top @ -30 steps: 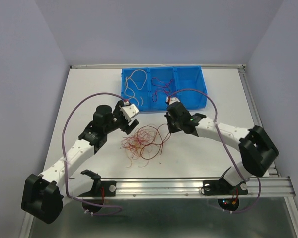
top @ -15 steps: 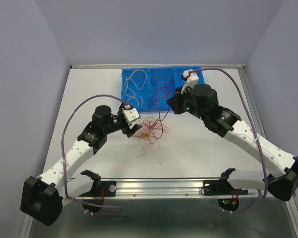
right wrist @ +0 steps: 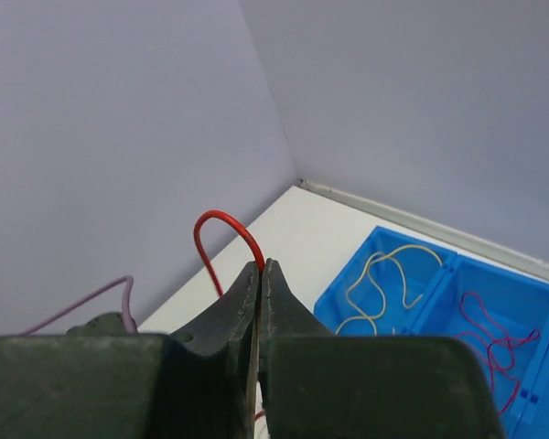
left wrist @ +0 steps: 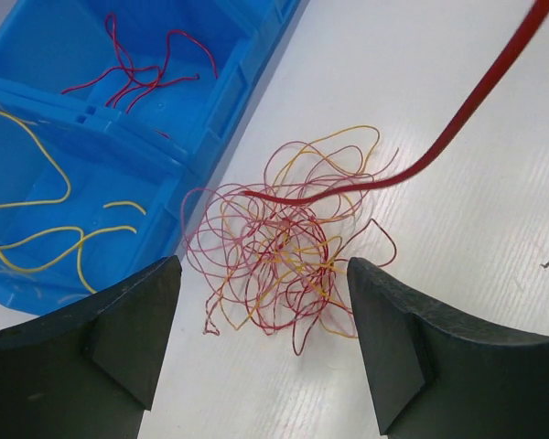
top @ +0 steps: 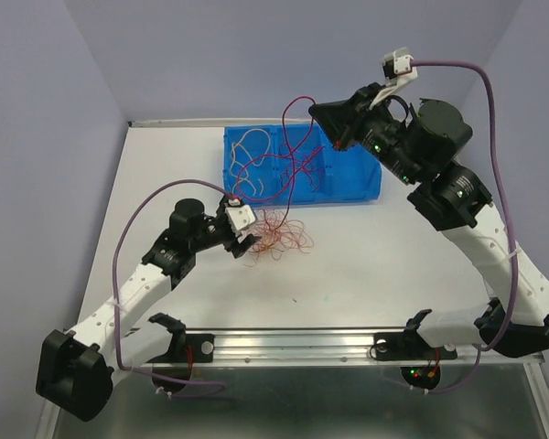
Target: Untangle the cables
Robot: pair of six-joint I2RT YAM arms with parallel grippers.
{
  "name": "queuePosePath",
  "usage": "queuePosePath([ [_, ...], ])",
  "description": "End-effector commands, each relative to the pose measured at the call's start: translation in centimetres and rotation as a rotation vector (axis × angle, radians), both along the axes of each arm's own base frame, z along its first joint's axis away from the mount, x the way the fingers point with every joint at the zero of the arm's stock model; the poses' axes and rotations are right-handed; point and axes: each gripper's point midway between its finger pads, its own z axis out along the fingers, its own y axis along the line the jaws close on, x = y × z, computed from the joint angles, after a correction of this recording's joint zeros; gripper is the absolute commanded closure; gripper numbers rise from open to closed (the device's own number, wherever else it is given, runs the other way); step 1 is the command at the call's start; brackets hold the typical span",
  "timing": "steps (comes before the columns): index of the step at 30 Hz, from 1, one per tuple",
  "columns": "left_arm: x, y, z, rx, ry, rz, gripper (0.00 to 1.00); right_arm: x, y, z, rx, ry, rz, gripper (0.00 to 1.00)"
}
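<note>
**Right gripper [top: 322, 113] holds a dark red cable [left wrist: 467, 114] high above the tangle [top: 276, 236]**

The right gripper [right wrist: 259, 274] is raised well above the far edge of the table [top: 393, 247], over the blue bin [top: 352, 172]. Its jaws are pressed fully together on the dark red cable [right wrist: 227, 214]. The cable arches up in a small loop just beyond the fingertips. From there it runs down over the bin to the tangle.

The tangle [left wrist: 284, 256] is a loose knot of thin red, orange-pink and yellowish cables. It lies on the table left of centre, just in front of the bin's near wall. In the left wrist view, the held cable comes out of the tangle's top and rises steeply away to the upper right.

The left gripper [top: 245, 240] hovers above the table at the tangle's left side. Its jaws are spread wide and hold nothing. In its own wrist view [left wrist: 263, 274] the two dark fingers [left wrist: 119, 338] frame the tangle without closing on any strand.

The blue bin stands at the middle of the table's far edge. Its left compartment holds cream-white cables [top: 247, 151]. Its middle compartment holds more dark red ones [top: 302, 165].
</note>
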Motion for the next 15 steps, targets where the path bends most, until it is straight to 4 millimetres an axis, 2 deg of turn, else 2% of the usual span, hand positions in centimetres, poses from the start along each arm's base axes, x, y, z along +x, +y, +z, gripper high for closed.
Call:
queuePosePath([
  [1, -0.4, -0.3, 1.4, -0.033, -0.064, -0.021, 0.15, 0.6, -1.0, 4.9, 0.062, -0.100, -0.069, 0.99],
  [3, -0.2, -0.2, 1.4, -0.031, -0.065, -0.011, 0.15, 1.7, -1.0, 5.7, 0.070, -0.110, -0.111, 1.00],
  [4, 0.1, 0.0, 1.6, -0.034, -0.072, 0.007, 0.15, 1.8, -1.9, 7.3, 0.096, -0.136, -0.151, 1.00],
  [5, 0.2, 0.0, 1.6, -0.036, -0.075, 0.013, 0.15, 2.5, -1.7, 7.5, 0.098, -0.135, -0.173, 1.00],
  [6, 0.3, 0.1, 1.8, -0.040, -0.084, 0.020, 0.15, 3.0, -2.5, 8.2, 0.114, -0.139, -0.222, 1.00],
  [7, 0.4, 0.2, 2.1, -0.047, -0.099, 0.029, 0.15, 2.9, -3.0, 9.6, 0.139, -0.160, -0.237, 0.99],
  [8, 0.3, 0.3, 2.4, -0.056, -0.112, 0.033, 0.15, 3.0, -3.1, 10.2, 0.146, -0.171, -0.249, 0.99],
  [10, 0.5, 0.6, 2.8, -0.068, -0.129, 0.058, 0.15, 4.0, -3.1, 10.4, 0.142, -0.175, -0.288, 1.00],
  [11, 0.5, 0.7, 2.9, -0.076, -0.134, 0.070, 0.15, 4.0, -3.4, 11.2, 0.156, -0.188, -0.300, 0.99],
  [15, 1.9, 1.8, 3.9, -0.110, -0.152, 0.183, 0.15, 6.3, -3.5, 10.7, 0.128, -0.196, -0.393, 0.99],
])
